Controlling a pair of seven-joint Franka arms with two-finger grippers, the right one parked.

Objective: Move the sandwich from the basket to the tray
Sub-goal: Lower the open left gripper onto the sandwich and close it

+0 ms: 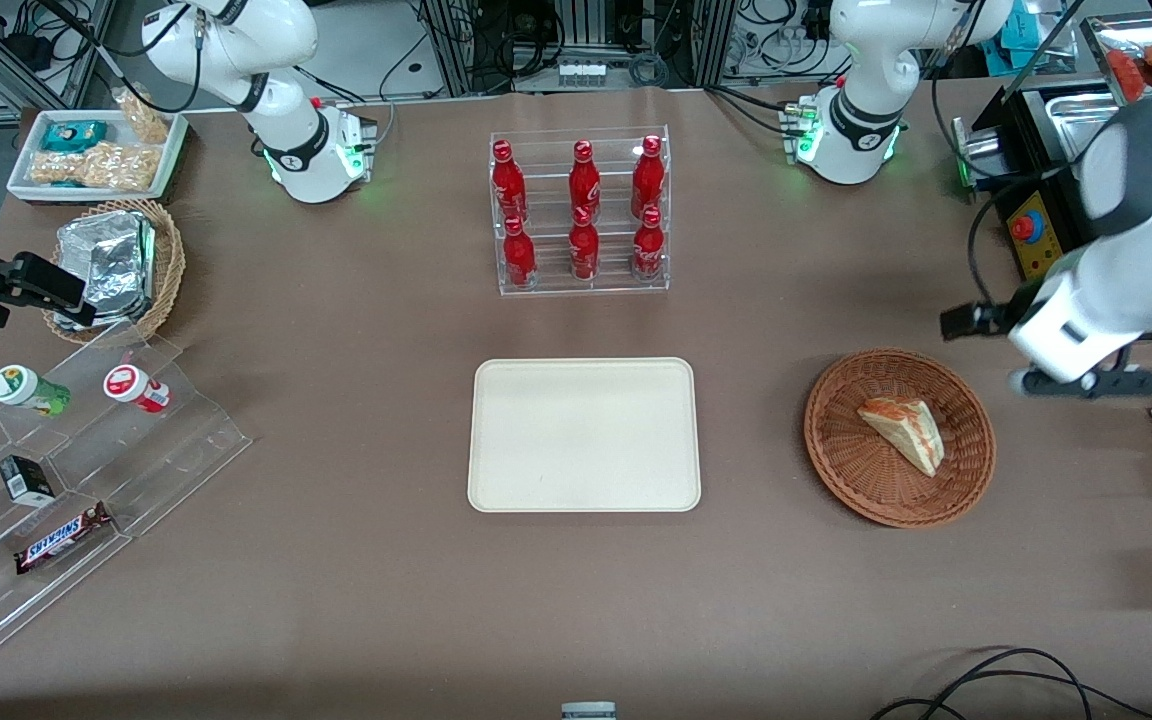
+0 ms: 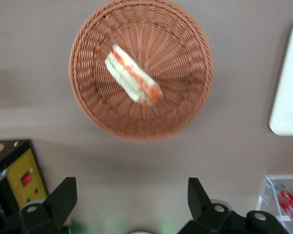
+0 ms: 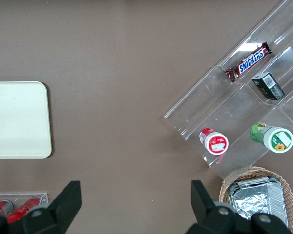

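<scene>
From the front, the sandwich [image 1: 903, 433] lies on its side in the round brown basket [image 1: 841, 455], which sits on the brown table [image 1: 336, 560] toward the working arm's end. The cream tray [image 1: 584, 435] rests flat at the middle of the table, well apart from the basket, with nothing on it. Farther from the camera than the tray stands a clear rack of red bottles [image 1: 581, 212]. The left arm [image 1: 1106, 270] hangs above the table just beside the basket, slightly farther from the camera than it, and its gripper [image 1: 976, 320] is a dark shape at the arm's end, held above the table and touching nothing. Toward the parked arm's end are a clear stepped stand [image 1: 166, 420] carrying a chocolate bar [image 1: 63, 537] and small cups, and a paler basket holding foil packets [image 1: 106, 265]. In the left wrist view, the gripper [image 2: 129, 204] shows its two black fingers [image 2: 63, 195] spread wide apart with only bare table between them; the basket [image 2: 185, 102] with the sandwich [image 2: 134, 76] lies clear of the fingertips, and a corner of the tray [image 2: 288, 97] shows at the edge. In the right wrist view, the tray [image 3: 17, 119] lies flat, well apart from the stepped stand [image 3: 224, 97] with its chocolate bar [image 3: 247, 62].
</scene>
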